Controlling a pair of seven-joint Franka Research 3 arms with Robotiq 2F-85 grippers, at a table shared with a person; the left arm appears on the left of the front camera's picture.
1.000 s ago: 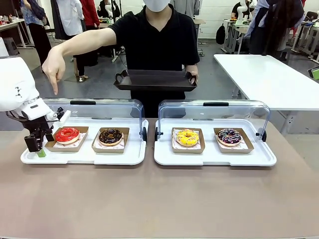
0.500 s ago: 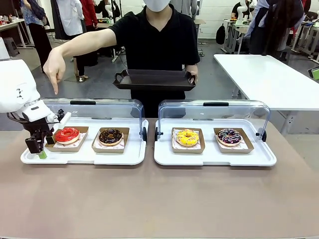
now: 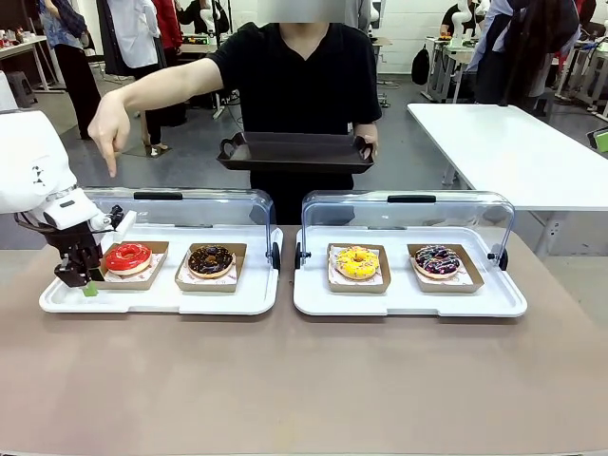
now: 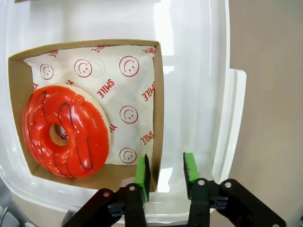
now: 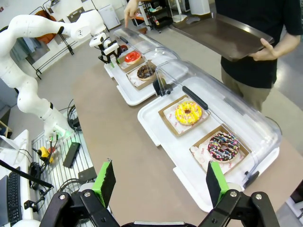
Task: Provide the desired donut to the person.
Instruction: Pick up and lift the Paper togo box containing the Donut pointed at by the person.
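Table (image 3: 304,380): nothing on it displaced over the last second

Person (image 3: 294,85) stands at the far side. Pointing hand (image 3: 111,133) hangs above the far left end, barely shifted from a second ago, finger aimed down toward the red donut (image 3: 127,256). The other hand holds a dark serving tray (image 3: 294,152) level, with nothing on it. Reading: the red one is the pick

Left arm (image 3: 33,171): has edged right, wrist angled down over the left end of the left white tray (image 3: 161,302)

Change: left gripper (image 4: 165,163), wide a second ago, is now roughly half closed. Its fingers (image 4: 142,172) straddle the left wall of the cardboard box (image 4: 158,104), one pad inside and one outside. A sliver of gap shows beside the wall, so apparently not yet pinching

Meaning: grasp of the box is under way; lift and handover onto the serving tray not yet done. Donut sits in its box, leftmost place on that white tray

Right gripper (image 5: 160,165): fingers spread wide, nothing between them, high above the near right of the table
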